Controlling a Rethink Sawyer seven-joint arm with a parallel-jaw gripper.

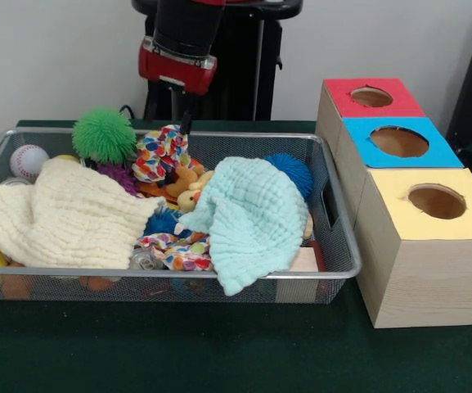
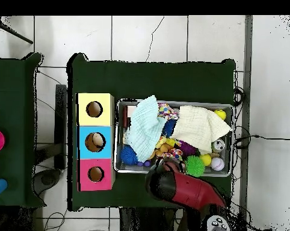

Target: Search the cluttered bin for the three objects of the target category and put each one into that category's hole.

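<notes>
No bottles show in the bin, where cream cloth and mint cloth hide much, so the gripper, whose fingers are open, should probably lift a cloth first.

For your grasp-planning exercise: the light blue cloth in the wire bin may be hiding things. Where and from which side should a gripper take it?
Probably from above, pinching a raised fold near the middle of the light blue cloth. It lies crumpled over the clutter, one corner hanging over the bin rim, so puckered folds offer something to pinch.
</notes>
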